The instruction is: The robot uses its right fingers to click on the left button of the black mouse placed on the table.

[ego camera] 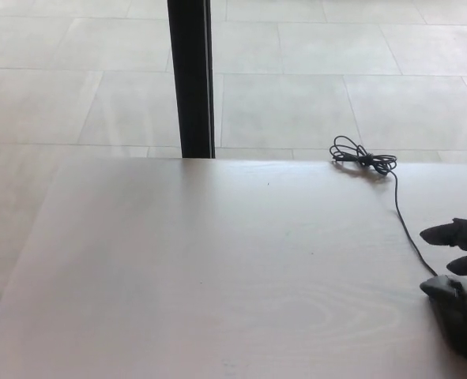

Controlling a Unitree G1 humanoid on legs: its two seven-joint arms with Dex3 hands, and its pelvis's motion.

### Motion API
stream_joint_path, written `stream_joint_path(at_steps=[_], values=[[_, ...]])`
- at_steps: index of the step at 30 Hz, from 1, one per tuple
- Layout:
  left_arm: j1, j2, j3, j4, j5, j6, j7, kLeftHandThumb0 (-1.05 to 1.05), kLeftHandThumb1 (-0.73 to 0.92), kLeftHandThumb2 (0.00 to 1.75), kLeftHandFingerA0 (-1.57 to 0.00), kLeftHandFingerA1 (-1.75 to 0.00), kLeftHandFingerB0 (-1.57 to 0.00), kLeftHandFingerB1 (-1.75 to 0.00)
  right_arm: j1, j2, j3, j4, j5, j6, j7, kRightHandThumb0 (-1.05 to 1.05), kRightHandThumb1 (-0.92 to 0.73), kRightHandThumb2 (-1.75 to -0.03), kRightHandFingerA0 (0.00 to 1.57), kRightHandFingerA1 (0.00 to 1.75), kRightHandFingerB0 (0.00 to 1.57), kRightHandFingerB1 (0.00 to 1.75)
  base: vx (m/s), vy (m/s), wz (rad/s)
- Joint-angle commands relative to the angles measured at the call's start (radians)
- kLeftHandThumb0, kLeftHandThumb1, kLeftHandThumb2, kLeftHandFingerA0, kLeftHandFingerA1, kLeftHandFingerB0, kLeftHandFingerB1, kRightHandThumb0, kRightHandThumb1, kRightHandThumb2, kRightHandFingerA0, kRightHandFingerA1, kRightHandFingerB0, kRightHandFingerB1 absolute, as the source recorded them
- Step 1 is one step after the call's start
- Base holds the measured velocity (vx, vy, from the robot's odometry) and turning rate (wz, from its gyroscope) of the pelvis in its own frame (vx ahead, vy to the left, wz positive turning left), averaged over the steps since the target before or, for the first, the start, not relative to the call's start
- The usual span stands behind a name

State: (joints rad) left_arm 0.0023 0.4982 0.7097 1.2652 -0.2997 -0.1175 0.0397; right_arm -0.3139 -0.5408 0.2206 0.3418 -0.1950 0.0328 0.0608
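Right hand [461,254] fingers spread, holding nothing, lowest tip directly above black mouse [454,316] front, poised for left-button press; contact unclear.

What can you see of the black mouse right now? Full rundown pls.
The black mouse lies flat near the pale wooden table's right front corner, partly cut off by the picture edge. It looks like matte dark plastic. Its thin black cable runs away from its front to a tied bundle at the table's far edge. The right hand reaches in from the right, fingers spread over the mouse's front; whether a fingertip actually touches the button cannot be told.
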Motion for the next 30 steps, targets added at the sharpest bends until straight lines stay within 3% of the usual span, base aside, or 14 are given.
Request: stream_joint_path(at_steps=[1, 6, 7, 19, 25, 26, 27, 28, 30], values=[[0.001, 0.031, -0.009, 0.002, -0.011, -0.032, 0.007, -0.67, 0.56, 0.57, -0.88, -0.70, -0.60, -0.51, 0.017, -0.073, 0.035, 0.035, -0.142, -0.152, -0.028, -0.39, -0.62, -0.58, 0.38, 0.43, 0.44, 0.37, 0.00, 0.000, 0.00], [-0.001, 0.032, -0.010, 0.008, -0.016, -0.028, 0.015, -0.67, 0.55, 0.57, -0.90, -0.72, -0.58, -0.50, 0.023, -0.093, 0.034, 0.044, -0.166, -0.214, -0.041, -0.38, -0.61, -0.58, 0.43, 0.43, 0.44, 0.37, 0.00, 0.000, 0.00], [0.001, 0.031, -0.014, 0.005, -0.014, -0.032, 0.015, -0.66, 0.55, 0.57, -0.84, -0.74, -0.58, -0.50, 0.027, -0.103, 0.031, 0.023, -0.175, -0.207, -0.038, -0.39, -0.61, -0.58, 0.36, 0.44, 0.45, 0.36, 0.00, 0.000, 0.00], [0.001, 0.030, -0.025, 0.004, -0.017, -0.033, 0.015, -0.68, 0.55, 0.57, -0.92, -0.76, -0.61, -0.52, 0.001, -0.107, 0.049, 0.057, -0.291, -0.272, -0.084, -0.43, -0.61, -0.58, 0.35, 0.48, 0.47, 0.36, 0.00, 0.000, 0.00], [-0.008, 0.024, 0.000, 0.001, -0.054, -0.025, 0.007, -0.67, 0.53, 0.57, -0.83, -0.69, -0.54, -0.49, -0.007, -0.075, 0.047, 0.084, -0.302, -0.269, -0.088, -0.46, -0.63, -0.59, 0.35, 0.47, 0.47, 0.36, 0.00, 0.000, 0.00], [-0.009, 0.025, -0.009, 0.002, -0.045, -0.024, 0.011, -0.67, 0.42, 0.84, -0.76, -0.72, -0.51, -0.60, 0.001, -0.064, 0.043, 0.085, -0.285, -0.257, -0.068, -0.47, -0.65, -0.59, 0.33, 0.45, 0.46, 0.36, 0.00, 0.000, 0.00], [-0.009, 0.025, -0.009, 0.002, -0.046, -0.024, 0.011, -0.67, 0.42, 0.84, -0.76, -0.72, -0.51, -0.60, 0.000, -0.063, 0.042, 0.085, -0.286, -0.258, -0.067, -0.47, -0.65, -0.59, 0.33, 0.45, 0.46, 0.36, 0.00, 0.000, 0.00], [-0.007, 0.025, -0.013, 0.006, -0.041, -0.032, 0.008, -0.63, 0.56, 0.57, -0.89, -0.80, -0.62, -0.52, 0.000, -0.059, 0.053, 0.103, -0.306, -0.250, -0.072, -0.49, -0.67, -0.60, 0.33, 0.44, 0.45, 0.36, 0.00, 0.000, 0.00], [-0.004, 0.021, -0.008, 0.005, -0.050, -0.033, 0.006, -0.66, 0.54, 0.57, -0.97, -0.83, -0.64, -0.52, -0.003, -0.057, 0.057, 0.117, -0.319, -0.256, -0.081, -0.50, -0.67, -0.60, 0.33, 0.44, 0.46, 0.36, 0.00, 0.000, 0.00]])
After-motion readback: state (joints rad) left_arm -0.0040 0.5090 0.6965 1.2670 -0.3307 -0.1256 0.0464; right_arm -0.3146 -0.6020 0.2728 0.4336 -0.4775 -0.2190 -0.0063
